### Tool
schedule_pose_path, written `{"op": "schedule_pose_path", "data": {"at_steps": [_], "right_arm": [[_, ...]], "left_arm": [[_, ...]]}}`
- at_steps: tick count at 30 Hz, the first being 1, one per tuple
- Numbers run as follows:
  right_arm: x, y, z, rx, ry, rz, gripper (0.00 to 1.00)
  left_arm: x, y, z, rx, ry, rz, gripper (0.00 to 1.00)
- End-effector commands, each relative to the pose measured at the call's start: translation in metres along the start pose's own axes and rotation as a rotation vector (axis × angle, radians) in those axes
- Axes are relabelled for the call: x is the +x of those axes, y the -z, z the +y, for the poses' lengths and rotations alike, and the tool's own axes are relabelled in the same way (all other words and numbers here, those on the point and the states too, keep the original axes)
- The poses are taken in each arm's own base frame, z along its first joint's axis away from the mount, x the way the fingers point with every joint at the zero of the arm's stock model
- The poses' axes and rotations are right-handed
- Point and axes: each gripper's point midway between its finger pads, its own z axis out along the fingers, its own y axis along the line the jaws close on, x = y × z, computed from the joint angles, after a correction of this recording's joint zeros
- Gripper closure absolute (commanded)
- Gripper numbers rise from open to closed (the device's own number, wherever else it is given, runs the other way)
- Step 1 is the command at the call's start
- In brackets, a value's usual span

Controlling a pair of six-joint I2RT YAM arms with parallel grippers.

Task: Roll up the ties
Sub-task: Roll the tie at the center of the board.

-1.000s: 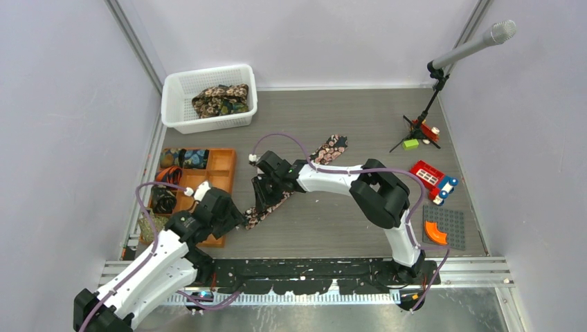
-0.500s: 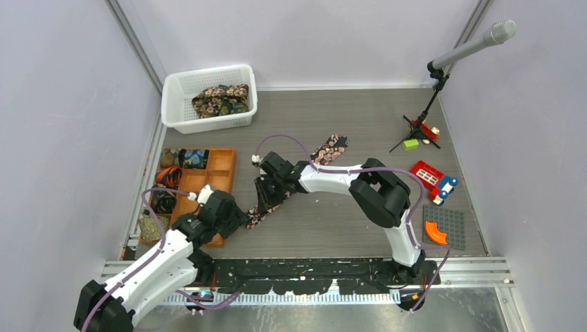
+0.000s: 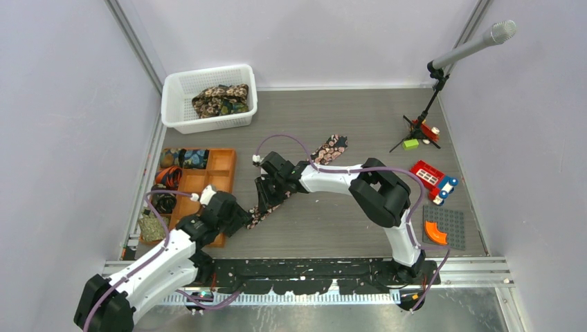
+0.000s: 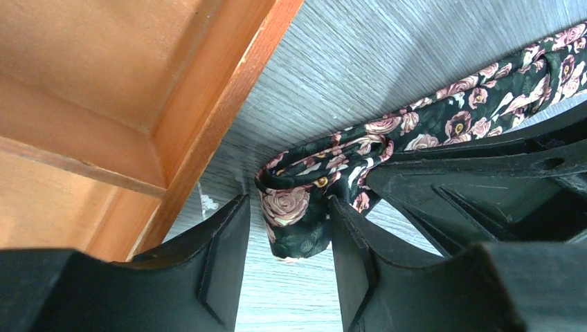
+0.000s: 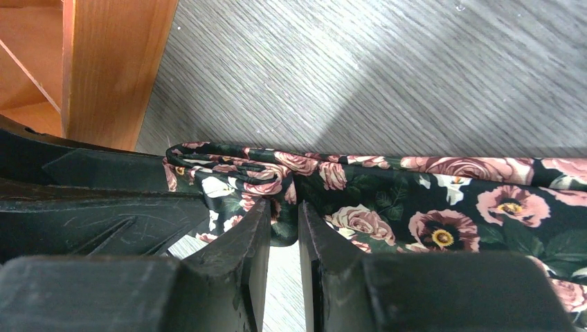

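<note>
A black tie with pink-cream flowers [image 3: 332,149] lies slantwise on the grey table, its near end folded into a small loop [image 4: 294,214]. My left gripper [image 4: 289,202] straddles that looped end, open. One finger [image 4: 349,242] touches the fabric and the other [image 4: 225,249] stands a little apart. My right gripper [image 5: 284,207] is shut on a fold of the same tie [image 5: 415,207] just up the strip. In the top view the left gripper [image 3: 239,216] and right gripper [image 3: 266,200] sit close together beside the orange tray [image 3: 220,162].
A white mesh basket [image 3: 181,90] at the back left holds brown patterned ties [image 3: 220,100]. The orange tray's wooden rim [image 4: 208,124] is right beside the looped end. A microphone stand [image 3: 429,117], red toy [image 3: 429,176] and grey plate [image 3: 446,221] stand at the right.
My left gripper has crept toward the tie's looped end and its jaws have narrowed round it. The right gripper has stayed put on the tie.
</note>
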Motion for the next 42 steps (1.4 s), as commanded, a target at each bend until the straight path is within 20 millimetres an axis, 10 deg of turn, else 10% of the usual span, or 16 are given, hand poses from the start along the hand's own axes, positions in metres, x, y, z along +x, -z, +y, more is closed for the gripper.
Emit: {"op": "schedule_pose_path", "data": {"at_steps": [1,28,42], "right_arm": [[0.002,-0.002,-0.005,0.012,0.006,0.004,0.74],[-0.014,0.013,0.006,0.015,0.018,-0.026,0.7],[-0.043,0.051,0.037,-0.024,0.019,-0.119,0.64]], "left_arm": [[-0.003,-0.008,0.004,-0.004,0.022,-0.027,0.53],[-0.012,-0.015,0.012,-0.018,-0.083,-0.09,0.97],[-0.017,0.001,0.009,-0.063,-0.072,-0.075,1.0]]}}
